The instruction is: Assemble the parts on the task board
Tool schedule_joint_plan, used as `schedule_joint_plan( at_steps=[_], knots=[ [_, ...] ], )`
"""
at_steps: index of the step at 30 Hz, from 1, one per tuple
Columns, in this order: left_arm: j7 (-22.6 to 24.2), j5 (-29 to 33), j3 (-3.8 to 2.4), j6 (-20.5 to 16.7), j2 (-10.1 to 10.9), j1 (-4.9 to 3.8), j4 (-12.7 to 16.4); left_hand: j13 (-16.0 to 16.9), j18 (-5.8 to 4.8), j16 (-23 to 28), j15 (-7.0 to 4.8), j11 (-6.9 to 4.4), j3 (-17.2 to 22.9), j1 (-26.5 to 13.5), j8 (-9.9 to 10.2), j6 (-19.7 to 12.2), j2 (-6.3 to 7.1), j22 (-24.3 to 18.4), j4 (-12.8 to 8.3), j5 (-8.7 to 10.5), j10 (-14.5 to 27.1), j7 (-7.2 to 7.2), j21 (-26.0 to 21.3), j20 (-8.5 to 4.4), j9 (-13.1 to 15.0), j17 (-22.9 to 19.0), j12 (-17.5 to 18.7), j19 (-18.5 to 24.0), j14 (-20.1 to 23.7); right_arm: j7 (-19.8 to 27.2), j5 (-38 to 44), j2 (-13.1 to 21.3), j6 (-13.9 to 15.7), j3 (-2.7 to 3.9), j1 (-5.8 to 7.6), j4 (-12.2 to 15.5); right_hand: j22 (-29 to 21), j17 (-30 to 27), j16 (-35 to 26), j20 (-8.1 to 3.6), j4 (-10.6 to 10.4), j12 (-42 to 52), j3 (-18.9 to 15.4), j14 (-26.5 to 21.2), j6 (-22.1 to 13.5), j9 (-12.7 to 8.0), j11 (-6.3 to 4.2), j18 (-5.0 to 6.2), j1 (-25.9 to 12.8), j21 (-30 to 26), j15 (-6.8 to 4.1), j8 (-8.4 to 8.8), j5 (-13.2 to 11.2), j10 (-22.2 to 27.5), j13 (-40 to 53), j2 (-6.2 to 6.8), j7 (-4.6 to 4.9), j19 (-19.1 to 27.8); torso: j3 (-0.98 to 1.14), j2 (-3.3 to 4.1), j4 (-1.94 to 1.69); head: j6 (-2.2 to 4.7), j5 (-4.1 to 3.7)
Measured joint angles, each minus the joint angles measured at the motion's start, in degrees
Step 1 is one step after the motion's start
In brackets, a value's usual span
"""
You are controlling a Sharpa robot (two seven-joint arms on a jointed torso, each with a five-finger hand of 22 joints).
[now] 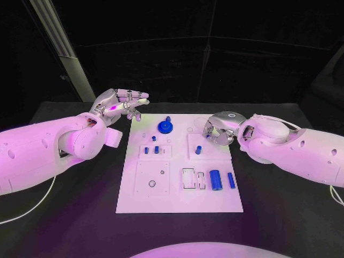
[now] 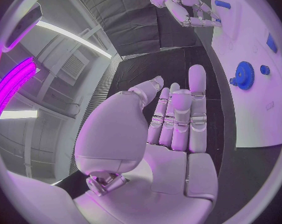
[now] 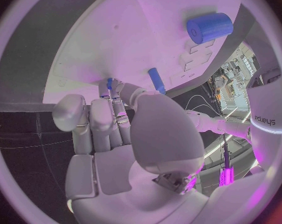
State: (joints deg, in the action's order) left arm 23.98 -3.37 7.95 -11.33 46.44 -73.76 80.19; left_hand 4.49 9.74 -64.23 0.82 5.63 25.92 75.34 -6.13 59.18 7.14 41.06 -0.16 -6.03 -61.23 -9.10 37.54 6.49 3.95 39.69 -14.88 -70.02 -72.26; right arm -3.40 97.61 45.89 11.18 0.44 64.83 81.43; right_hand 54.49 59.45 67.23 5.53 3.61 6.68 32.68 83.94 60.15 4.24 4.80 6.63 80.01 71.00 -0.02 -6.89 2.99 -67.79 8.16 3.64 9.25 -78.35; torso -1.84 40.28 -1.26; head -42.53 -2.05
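Standing on the white task board (image 1: pixel 141 201), a blue gear (image 1: pixel 165 127) and small blue pegs (image 1: pixel 147 150) look seated. A thick blue cylinder (image 1: pixel 215 179) and slim blue rod (image 1: pixel 231 180) lie loose, so assembly seems partway. The right hand (image 1: pixel 221 129) seems to pinch a small blue pin (image 3: pixel 109 83); the left hand (image 1: pixel 122 105) hovers empty, fingers loosely apart.

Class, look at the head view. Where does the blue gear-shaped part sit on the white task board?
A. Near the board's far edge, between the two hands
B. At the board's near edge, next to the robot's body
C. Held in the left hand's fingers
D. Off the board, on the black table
A: the blue gear-shaped part sits on the task board near its far edge, between the left hand and the right hand.
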Motion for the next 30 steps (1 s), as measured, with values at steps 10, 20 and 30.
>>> schedule_joint_plan(
  at_steps=[10, 20, 30],
  knots=[
    [-0.16, 0.03, 0.01, 0.01, 0.13, 0.00, -0.07, 0.00, 0.00, 0.00, 0.00, 0.00, 0.00, 0.00, 0.00, 0.00, 0.00, -0.07, 0.00, 0.00, 0.00, 0.00, 0.00, 0.00, 0.00, -0.19, 0.00, 0.00, 0.00, -0.54, 1.33, 0.16, -0.08, -0.02, -0.05, 0.56, 0.42, -0.38, 0.32, -0.20, 0.60, -0.04, 0.54, 0.21, 0.20, -0.01, 0.20, 0.01, -0.02, 0.29, -0.21, 0.00, -0.01, -0.20, -0.27, 0.03, -0.21, -0.20, 0.01, -0.01, 0.03, -0.07, -0.16],
    [-0.29, 0.06, 0.03, 0.01, 0.16, 0.00, -0.20, -0.01, -0.01, 0.00, 0.00, 0.14, -0.16, 0.21, 0.00, 0.00, -0.20, -0.14, -0.16, 0.00, 0.14, 0.00, -0.22, 0.00, 0.00, -0.36, 0.01, 0.00, 0.00, -1.60, 3.83, 0.21, -0.21, -0.03, -0.14, 1.19, 0.49, -0.57, 0.32, -0.20, 1.46, -0.35, 0.29, 0.21, 0.20, -0.14, -0.11, 0.01, -0.85, 0.62, -0.20, 0.00, 0.00, -0.89, -0.45, 1.78, -0.20, -0.19, 0.02, -0.01, 0.03, -0.16, -0.30],
    [-0.43, 0.07, 0.03, 0.00, 0.24, 0.01, -0.25, -0.01, -0.04, -0.01, 0.21, 0.22, -0.15, 0.21, 0.00, 0.00, -0.20, -0.20, -0.16, 0.00, 0.22, 0.00, -0.22, 0.00, -0.01, -0.36, 0.01, 0.00, 0.20, -2.53, 6.46, 0.13, -0.49, 0.01, -0.27, 1.67, 0.78, -0.57, 0.32, -0.20, 1.80, -0.36, 0.32, 0.20, 0.20, -0.18, -0.09, 0.02, -0.63, 0.62, -0.20, 0.00, 0.00, -0.91, -0.50, 2.01, -0.20, -0.19, 0.01, -0.01, 0.03, -0.37, -0.32]
  ],
)
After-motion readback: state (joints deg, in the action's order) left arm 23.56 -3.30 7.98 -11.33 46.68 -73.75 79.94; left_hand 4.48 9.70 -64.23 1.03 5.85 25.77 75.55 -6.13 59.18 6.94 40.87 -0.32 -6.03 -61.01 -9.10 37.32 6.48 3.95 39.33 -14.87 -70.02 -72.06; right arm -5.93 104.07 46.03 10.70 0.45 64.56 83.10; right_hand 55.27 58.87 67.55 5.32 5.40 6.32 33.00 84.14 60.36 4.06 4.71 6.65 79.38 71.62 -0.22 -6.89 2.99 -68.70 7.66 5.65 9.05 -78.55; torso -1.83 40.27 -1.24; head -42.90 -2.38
